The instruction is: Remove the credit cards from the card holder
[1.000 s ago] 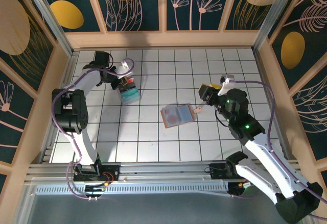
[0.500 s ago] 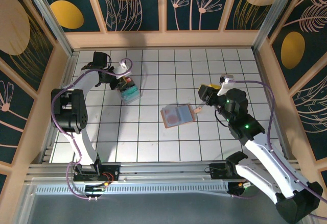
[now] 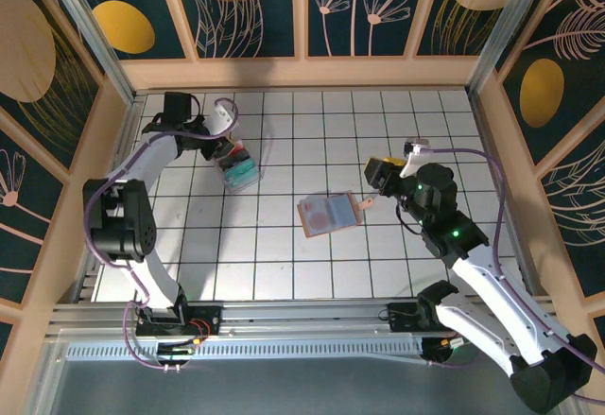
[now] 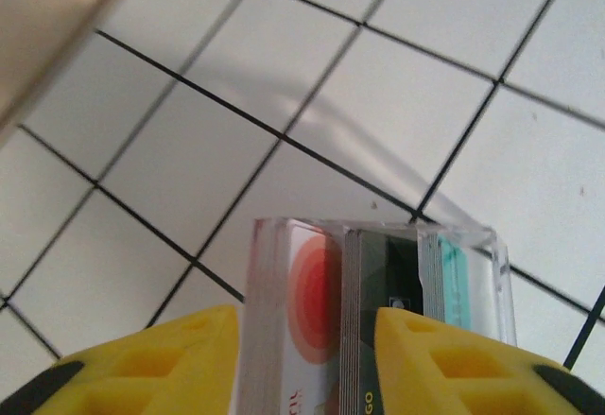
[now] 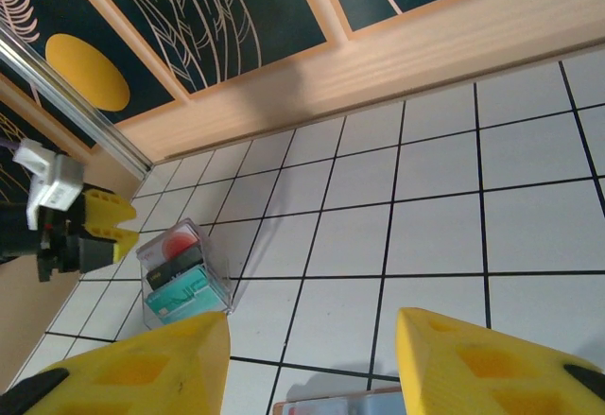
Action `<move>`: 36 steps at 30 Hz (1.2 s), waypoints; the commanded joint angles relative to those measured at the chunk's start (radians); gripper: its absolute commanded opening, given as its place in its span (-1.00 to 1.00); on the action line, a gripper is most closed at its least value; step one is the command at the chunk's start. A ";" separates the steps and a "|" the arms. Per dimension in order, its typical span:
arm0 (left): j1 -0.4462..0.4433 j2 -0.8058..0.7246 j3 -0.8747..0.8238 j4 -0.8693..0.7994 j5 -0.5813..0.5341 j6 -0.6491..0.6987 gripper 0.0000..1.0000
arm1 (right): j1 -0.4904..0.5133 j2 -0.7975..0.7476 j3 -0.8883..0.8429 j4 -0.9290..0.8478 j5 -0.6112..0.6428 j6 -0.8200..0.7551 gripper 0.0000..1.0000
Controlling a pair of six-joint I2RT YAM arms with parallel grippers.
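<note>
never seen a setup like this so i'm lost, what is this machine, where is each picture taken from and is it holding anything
These are two robot arms bolted to a white tiled table, each ending in a two-finger gripper. The wide picture looks down from above; the other two come from cameras on the wrists, so the yellow shapes are the fingers. On the table lie an open tan card holder and a clear plastic box. The left gripper is open with the box just ahead of its fingers; the right gripper is open beside the card holder. Neither seems to hold anything.
</note>
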 commanded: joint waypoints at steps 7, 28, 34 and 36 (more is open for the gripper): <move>-0.080 -0.173 -0.090 0.194 -0.038 -0.413 0.19 | 0.012 -0.003 -0.019 -0.030 0.054 0.054 -0.06; -0.312 -0.607 -0.658 0.553 -0.364 -1.215 0.98 | 0.315 0.404 -0.026 -0.138 0.194 0.149 -0.09; -0.311 -0.672 -0.762 0.577 -0.482 -1.319 0.98 | 0.425 0.652 0.110 -0.149 0.221 0.105 0.02; -0.311 -0.684 -0.777 0.587 -0.509 -1.337 0.98 | 0.440 0.716 0.153 -0.156 0.223 0.092 0.06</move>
